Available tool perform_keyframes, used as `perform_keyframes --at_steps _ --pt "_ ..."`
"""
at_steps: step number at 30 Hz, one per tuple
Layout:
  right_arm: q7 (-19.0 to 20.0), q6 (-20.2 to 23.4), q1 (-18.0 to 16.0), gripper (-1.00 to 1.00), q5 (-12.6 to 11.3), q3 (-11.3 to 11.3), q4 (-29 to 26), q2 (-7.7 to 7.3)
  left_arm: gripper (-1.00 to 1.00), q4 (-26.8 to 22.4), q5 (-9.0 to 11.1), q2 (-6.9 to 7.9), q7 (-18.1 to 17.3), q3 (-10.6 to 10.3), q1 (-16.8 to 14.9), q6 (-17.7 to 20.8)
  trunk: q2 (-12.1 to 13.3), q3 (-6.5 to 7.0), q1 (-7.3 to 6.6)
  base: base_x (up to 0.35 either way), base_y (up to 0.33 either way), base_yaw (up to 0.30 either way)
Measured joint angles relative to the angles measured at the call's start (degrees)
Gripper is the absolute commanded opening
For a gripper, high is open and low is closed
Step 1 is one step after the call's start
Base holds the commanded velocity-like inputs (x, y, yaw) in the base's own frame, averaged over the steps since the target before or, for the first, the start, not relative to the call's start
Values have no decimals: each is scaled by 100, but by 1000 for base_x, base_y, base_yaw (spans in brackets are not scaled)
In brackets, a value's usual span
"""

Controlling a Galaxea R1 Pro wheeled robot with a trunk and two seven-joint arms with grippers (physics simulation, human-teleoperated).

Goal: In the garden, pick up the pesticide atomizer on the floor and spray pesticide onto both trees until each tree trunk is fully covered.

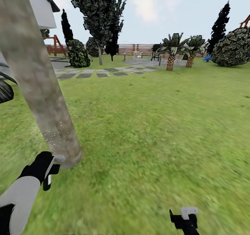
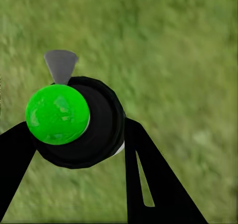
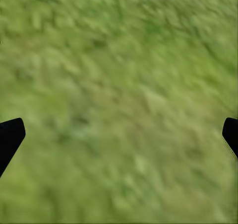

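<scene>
A thick mottled grey-brown tree trunk [image 1: 38, 82] leans up the left side of the head view, with fine white specks low on its bark. My left gripper [image 1: 48, 172] is shut on the pesticide atomizer [image 1: 58, 157], whose light-grey nozzle points at the trunk's base from very close. In the left wrist view the atomizer [image 2: 99, 129] is a round black body with a bright green ball on it and a grey nozzle, held between the black fingers [image 2: 148, 174] of my left gripper [image 2: 79, 149]. My right gripper [image 1: 185, 217] hangs open over grass [image 3: 119, 105], holding nothing.
Green lawn spreads ahead and to the right. A stone path [image 1: 104, 71] crosses the far lawn. Two short palms [image 1: 170, 54], dark columnar trees [image 1: 99, 12], round bushes [image 1: 232, 47] and a slatted fence [image 1: 132, 49] stand at the back. The white house [image 1: 41, 5] is behind the trunk.
</scene>
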Motion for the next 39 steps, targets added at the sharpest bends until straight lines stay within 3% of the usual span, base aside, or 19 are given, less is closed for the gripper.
perform_keyframes --at_steps 7,21,39 --pt "9 -1 0 100 0 0 0 0 -100 -49 35 3 0 0 3 0 0 0 -2 164 -242 245" --pt "9 0 1 100 0 0 -1 -1 -100 -60 38 -51 0 9 2 -2 0 0 -1 178 -230 19" --pt "9 0 0 100 0 0 1 0 -100 -71 51 -66 0 42 3 1 0 0 -2 94 -264 265"
